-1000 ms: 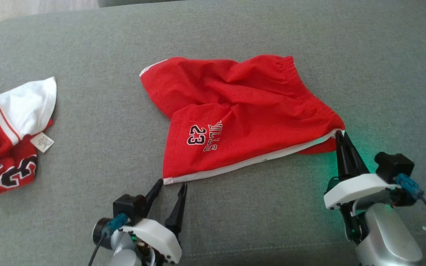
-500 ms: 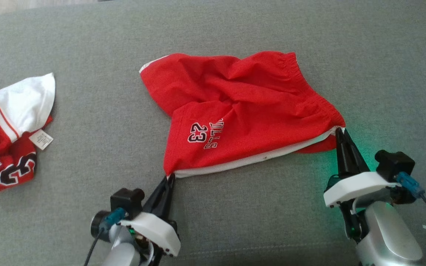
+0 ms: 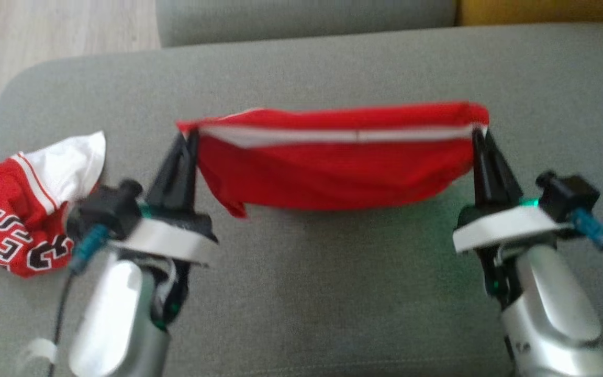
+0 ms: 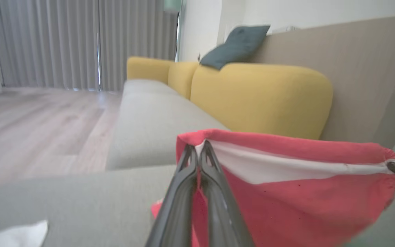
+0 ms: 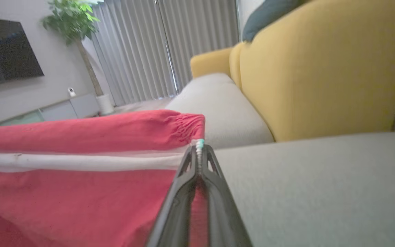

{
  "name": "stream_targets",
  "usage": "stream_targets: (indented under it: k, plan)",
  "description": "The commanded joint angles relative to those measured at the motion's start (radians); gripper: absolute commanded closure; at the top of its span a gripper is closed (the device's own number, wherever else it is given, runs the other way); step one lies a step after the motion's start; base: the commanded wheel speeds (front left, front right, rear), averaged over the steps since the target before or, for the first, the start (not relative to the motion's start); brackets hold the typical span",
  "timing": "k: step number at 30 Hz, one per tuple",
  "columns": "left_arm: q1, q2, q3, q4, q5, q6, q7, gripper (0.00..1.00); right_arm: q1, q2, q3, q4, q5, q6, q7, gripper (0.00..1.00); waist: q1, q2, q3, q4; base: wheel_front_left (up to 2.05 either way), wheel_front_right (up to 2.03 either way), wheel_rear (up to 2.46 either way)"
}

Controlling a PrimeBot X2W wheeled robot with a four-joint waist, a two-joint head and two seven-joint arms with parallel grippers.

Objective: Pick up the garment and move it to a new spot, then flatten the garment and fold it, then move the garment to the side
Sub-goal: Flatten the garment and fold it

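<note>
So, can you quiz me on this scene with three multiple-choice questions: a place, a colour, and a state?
1. Where is the crumpled jersey?
A. On the grey sofa seat, to the robot's left of the red shorts
B. On the wooden floor
C. Under the shorts

2. What colour is the band along the shorts' held edge?
A. Black
B. White
C. Yellow

3. How are the shorts held?
A. Lying flat, untouched
B. Pinched by one claw
C. Stretched between the left claw and right claw, both shut on them

Answers: 1 A, it sits on the seat, left of the shorts. 2 B, a white strip runs from claw to claw. 3 C, each claw pinches one end of the edge.
</note>
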State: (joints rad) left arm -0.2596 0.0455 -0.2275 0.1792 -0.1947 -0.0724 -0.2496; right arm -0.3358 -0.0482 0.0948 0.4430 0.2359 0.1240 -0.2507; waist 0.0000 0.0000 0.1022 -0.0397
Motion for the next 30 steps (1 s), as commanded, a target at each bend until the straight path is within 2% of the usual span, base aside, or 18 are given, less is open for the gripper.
stream_targets:
  k: [1,5,9,15,22,24,30]
  plan:
    - [-0.067,0.021,0.051,-0.048,0.013,-0.010,-0.012,1.00,-0.064,-0.002,0.026,-0.053,-0.011,0.007,-0.011,1.00,0.0000,0.0000,-0.033,-0.001,0.00,0.00,0.00]
    - [-0.175,0.068,0.081,-0.069,0.044,-0.031,-0.012,1.00,-0.147,-0.027,0.050,-0.133,0.004,0.007,0.007,1.00,0.0000,0.0000,-0.070,-0.001,0.00,0.00,0.00]
    - [-0.317,0.119,0.103,-0.060,0.053,-0.043,-0.012,1.00,-0.241,-0.062,0.056,-0.243,0.041,0.007,0.079,1.00,0.0000,0.0000,-0.079,0.002,0.00,0.00,0.00]
    - [-0.502,0.161,0.096,0.005,0.081,-0.047,-0.012,1.00,-0.366,-0.100,0.039,-0.337,0.075,0.007,0.204,1.00,0.0000,0.0000,-0.011,0.013,0.00,0.00,0.00]
    - [-0.655,0.158,0.060,0.122,0.110,-0.048,0.002,1.00,-0.495,-0.098,0.043,-0.278,0.075,0.007,0.253,1.00,0.0000,0.0000,0.115,0.023,0.00,0.00,0.00]
    - [-0.709,0.157,0.048,0.171,0.123,-0.048,0.003,1.00,-0.544,-0.088,0.048,-0.227,0.068,0.007,0.255,1.00,0.0000,0.0000,0.160,0.024,0.00,0.00,0.00]
    - [-0.895,0.150,0.049,0.264,0.176,0.022,-0.011,1.00,-0.746,-0.074,0.038,-0.040,-0.016,0.007,0.152,1.00,0.0000,0.0000,0.275,0.038,0.00,0.00,0.00]
